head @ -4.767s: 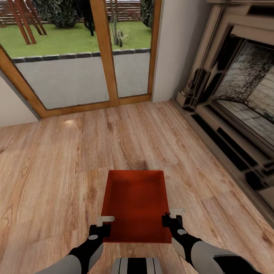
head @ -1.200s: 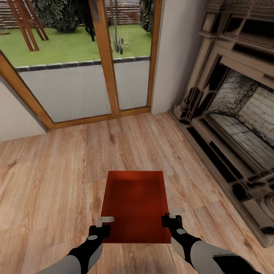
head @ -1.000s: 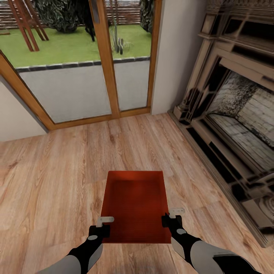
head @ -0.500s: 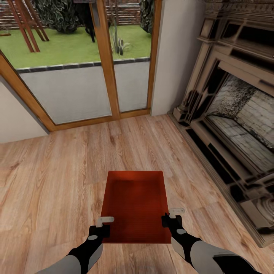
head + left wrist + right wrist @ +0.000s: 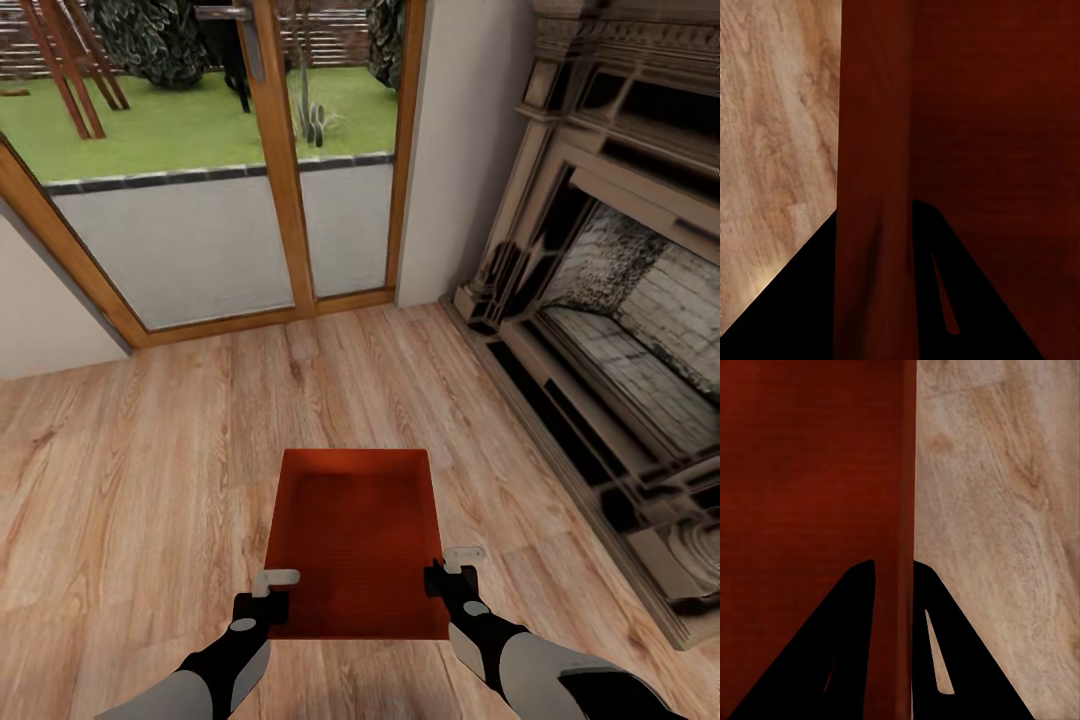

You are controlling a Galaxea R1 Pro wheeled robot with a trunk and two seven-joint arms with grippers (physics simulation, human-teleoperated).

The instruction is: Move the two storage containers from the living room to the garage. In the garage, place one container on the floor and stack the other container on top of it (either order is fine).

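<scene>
Head view: plain red-orange open-top storage container, smooth walls.

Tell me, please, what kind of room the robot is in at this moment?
Probably a living room of a house: a light wood-plank floor, an ornate fireplace along one wall, and glazed wooden garden doors. It is not the garage. Both grippers hold a red-orange container here.

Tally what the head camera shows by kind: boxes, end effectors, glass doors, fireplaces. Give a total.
Red box: 1
End effectors: 2, left end effector, right end effector
Glass doors: 2, left door, right door
Fireplace: 1
Total: 6
</scene>
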